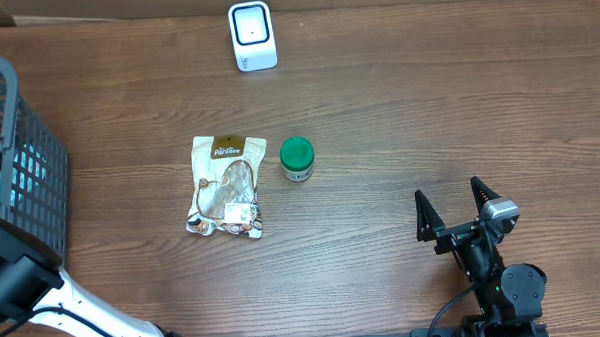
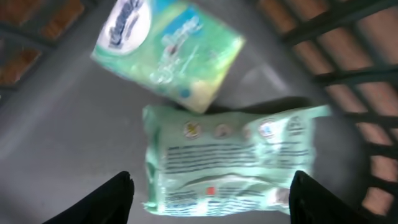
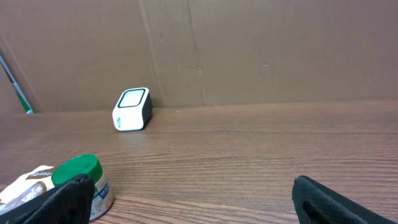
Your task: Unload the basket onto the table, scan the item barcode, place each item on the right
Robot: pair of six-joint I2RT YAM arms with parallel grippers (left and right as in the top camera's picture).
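A mock shop checkout: barcode scanner (image 1: 252, 35), mesh basket (image 1: 43, 187), snack packet (image 1: 227, 186) on a wooden table (image 1: 428, 104).

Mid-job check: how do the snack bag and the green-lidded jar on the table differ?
The bag lies flat; the jar stands upright. The bag is a tan-and-white pouch with the wider footprint; the jar is small and round with a green lid. Both sit on the table, close together but not touching.

Scanner (image 1: 252, 35) at table's (image 1: 428, 104) far edge, pouch (image 1: 227, 185) mid-table, jar (image 1: 297, 159) just right of it, basket (image 1: 31, 188) at left edge holding flat pack (image 2: 230, 165) with tissue pack (image 2: 165, 50) behind it.
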